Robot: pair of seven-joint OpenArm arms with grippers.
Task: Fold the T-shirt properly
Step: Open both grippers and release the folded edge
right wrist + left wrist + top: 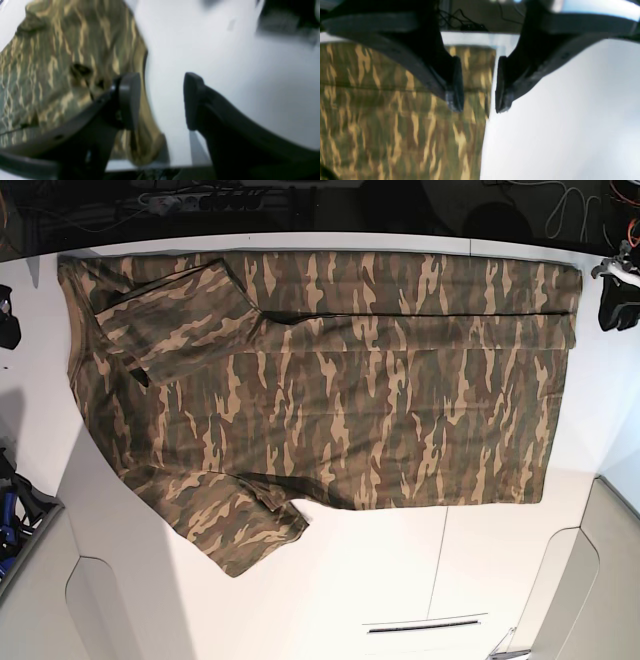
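Observation:
The camouflage T-shirt [340,390] lies spread flat on the white table [400,570], collar end at the left and hem at the right. Its far edge is folded over in a long strip [430,285], and one sleeve [170,310] is turned in onto the body. My left gripper [478,108] is open high above the table near the shirt's [382,112] far hem corner, and it shows at the right edge of the base view [617,302]. My right gripper [161,77] is open beside the shirt's [50,62] collar end, one finger [128,100] over the cloth. Neither holds anything.
The table's far edge [470,37] runs close behind the folded strip, with dark floor and cables [200,198] beyond it. Seams and a slot [425,625] mark the table's near side. A blue object [8,515] sits at the left edge.

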